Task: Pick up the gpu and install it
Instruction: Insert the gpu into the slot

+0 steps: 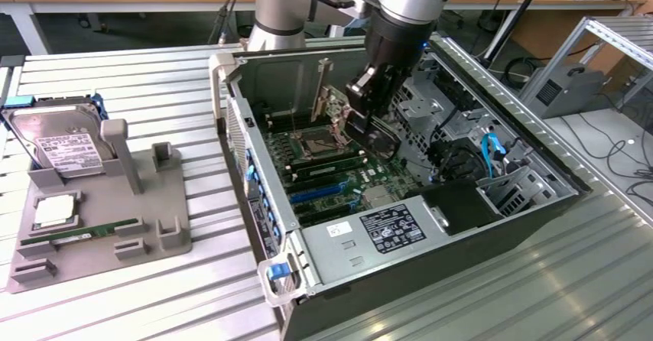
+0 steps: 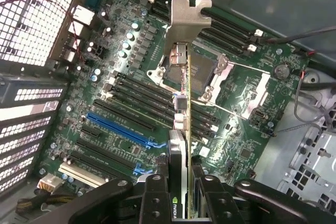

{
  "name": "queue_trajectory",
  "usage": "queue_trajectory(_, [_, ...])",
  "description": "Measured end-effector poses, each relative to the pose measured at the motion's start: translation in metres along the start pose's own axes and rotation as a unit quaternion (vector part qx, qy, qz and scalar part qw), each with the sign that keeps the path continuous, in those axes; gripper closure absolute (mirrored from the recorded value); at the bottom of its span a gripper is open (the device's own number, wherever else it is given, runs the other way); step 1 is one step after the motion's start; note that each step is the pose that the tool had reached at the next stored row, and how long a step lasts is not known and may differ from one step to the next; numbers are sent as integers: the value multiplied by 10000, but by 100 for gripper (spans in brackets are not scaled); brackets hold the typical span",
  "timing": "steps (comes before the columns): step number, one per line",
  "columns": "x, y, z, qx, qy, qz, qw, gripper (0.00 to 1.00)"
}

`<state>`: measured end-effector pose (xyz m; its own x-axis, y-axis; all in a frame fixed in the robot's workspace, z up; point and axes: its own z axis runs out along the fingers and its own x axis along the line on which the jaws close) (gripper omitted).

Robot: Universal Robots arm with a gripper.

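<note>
The gpu [image 2: 181,103] hangs edge-on over the green motherboard [image 2: 247,103] inside the open computer case [image 1: 408,234]. My gripper [image 2: 181,195] is shut on the card's near end, one black finger [image 2: 156,198] on each side. Its silver bracket [image 2: 185,19] sits at the far end. In the exterior view my gripper [image 1: 359,123] reaches down into the case, and the gpu [image 1: 332,105] stands upright beside it above the CPU socket [image 1: 311,138]. The card floats above the board, apart from the black slots and the blue slot [image 2: 118,127].
A grey parts holder [image 1: 102,226] lies on the slatted table at the exterior view's left, carrying a silver hard drive [image 1: 66,146] and a green memory stick [image 1: 92,232]. Case walls, a drive cage [image 1: 515,192] and blue cables [image 1: 492,154] ring the motherboard.
</note>
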<state>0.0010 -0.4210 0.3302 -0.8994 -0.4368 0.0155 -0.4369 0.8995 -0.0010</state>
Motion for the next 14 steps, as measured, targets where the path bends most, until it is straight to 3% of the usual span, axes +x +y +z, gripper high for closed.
queue_trajectory(14, [0, 0, 0, 10, -1, -646, 9979, 73])
